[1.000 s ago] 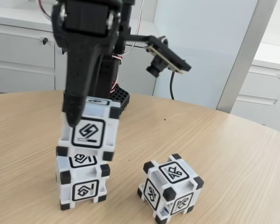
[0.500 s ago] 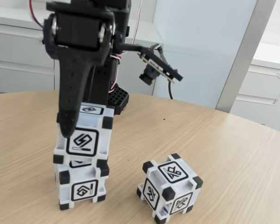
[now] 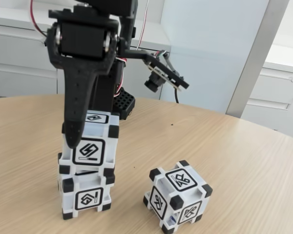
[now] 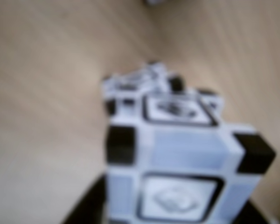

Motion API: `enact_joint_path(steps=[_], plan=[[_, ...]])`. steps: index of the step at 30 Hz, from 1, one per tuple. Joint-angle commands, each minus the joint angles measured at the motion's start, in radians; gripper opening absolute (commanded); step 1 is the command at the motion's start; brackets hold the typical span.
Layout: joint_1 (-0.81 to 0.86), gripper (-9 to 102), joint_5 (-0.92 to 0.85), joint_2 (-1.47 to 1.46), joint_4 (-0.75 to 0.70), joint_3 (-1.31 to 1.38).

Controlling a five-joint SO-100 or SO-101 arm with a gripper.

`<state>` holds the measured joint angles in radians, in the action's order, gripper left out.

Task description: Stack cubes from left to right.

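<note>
In the fixed view, one white cube with black corners (image 3: pixel 87 197) stands on the wooden table (image 3: pixel 234 161) at the front left. A second cube (image 3: pixel 89 147) rests on top of it, tipped backward and set back from its front edge. My black gripper (image 3: pixel 85 139) comes down from above and is shut on this upper cube, with one finger (image 3: pixel 72 129) over its left front face. The third cube (image 3: pixel 178 201) sits alone to the right, turned corner-on. The wrist view is blurred: the held cube (image 4: pixel 182 154) is close up and part of the lower cube (image 4: pixel 140 79) shows beyond it.
The arm's black base (image 3: pixel 123 103) stands behind the stack, and the wrist camera (image 3: pixel 161 73) sticks out to the right. White cabinets (image 3: pixel 19 53) and a grey post (image 3: pixel 256 53) lie beyond the table's curved far edge. Bare tabletop separates the stack from the third cube.
The gripper has come down and a little left with the upper cube. The cube was tilted above the lower one and now rests on it, still tilted.
</note>
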<state>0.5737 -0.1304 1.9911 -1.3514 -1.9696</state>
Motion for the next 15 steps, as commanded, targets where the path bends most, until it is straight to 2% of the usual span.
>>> enact_joint_path(steps=[1, 15], plan=[[0.003, 25, -0.011, -0.002, 0.000, -0.002], [-0.008, 42, -0.040, 0.078, -0.003, -0.002]])
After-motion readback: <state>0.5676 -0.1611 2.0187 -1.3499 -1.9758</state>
